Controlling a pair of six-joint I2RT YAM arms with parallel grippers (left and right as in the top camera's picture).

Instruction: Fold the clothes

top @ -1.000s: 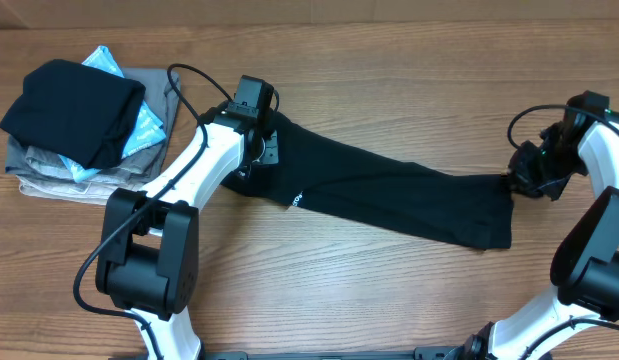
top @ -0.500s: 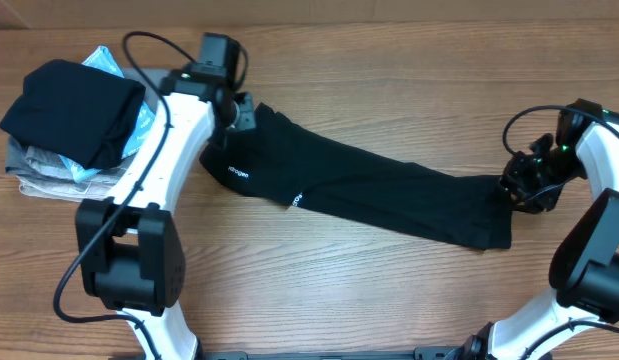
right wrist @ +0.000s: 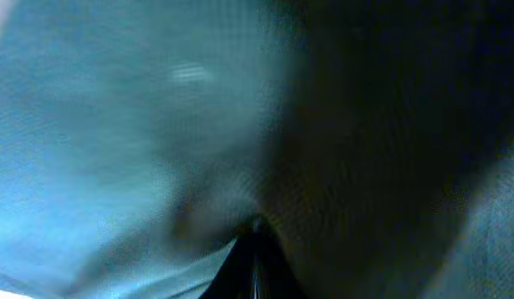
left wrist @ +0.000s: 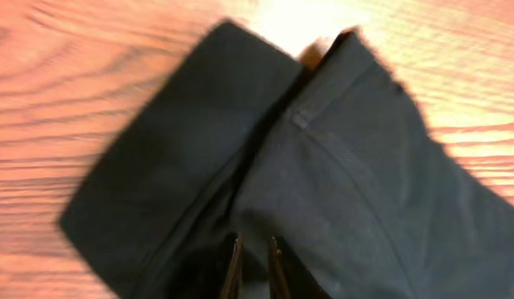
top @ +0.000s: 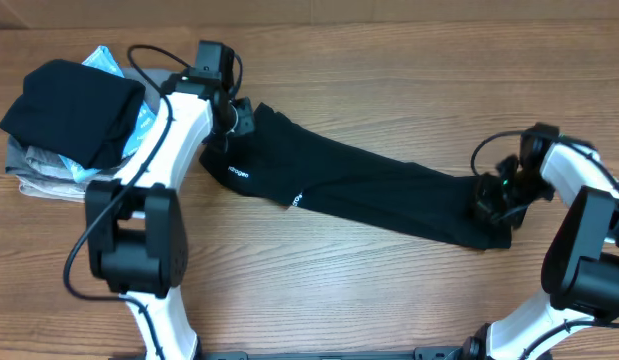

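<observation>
Overhead, left claw (top: 238,117) hovers over and right claw (top: 487,196) pinches soft black T-shirt (top: 369,190), a long rumpled band.

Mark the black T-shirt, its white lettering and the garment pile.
black T-shirt (top: 389,200), overhead view, middle of the folded strip.
white lettering (top: 236,172), overhead view, the print itself.
garment pile (top: 74,110), overhead view, dark top piece.

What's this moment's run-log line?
large black soft-fabric T-shirt: lying as long strip | left fingers: slightly open above one end | right fingers: shut on other end
</observation>
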